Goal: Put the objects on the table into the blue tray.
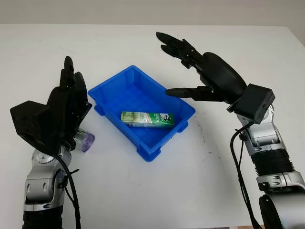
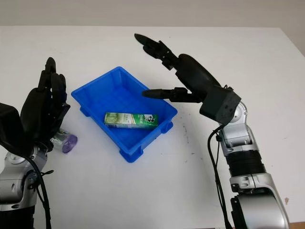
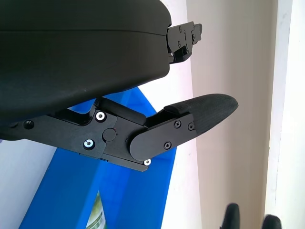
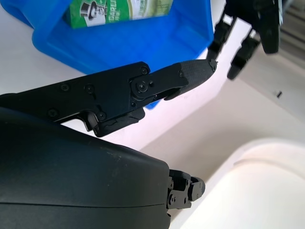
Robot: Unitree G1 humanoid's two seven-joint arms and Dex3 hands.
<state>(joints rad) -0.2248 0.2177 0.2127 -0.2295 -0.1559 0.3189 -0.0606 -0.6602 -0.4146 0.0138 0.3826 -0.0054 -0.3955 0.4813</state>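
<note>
Left hand [image 1: 66, 102]: holds nothing, left of frame, over the small bottle [image 1: 85, 141].
Right hand [image 1: 200, 71]: holds nothing, upper right.
Risk: round bottle may roll away; hand could nudge blue tray [image 1: 109, 90].

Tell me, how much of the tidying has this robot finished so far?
Roughly half, it seems. The green carton already lies inside the blue tray. Nothing is in hand: the right robot hand is open above the tray's far side, and the left robot hand is open beside the tray. Left to do: the small purple-capped object on the table by the left robot hand.
</note>
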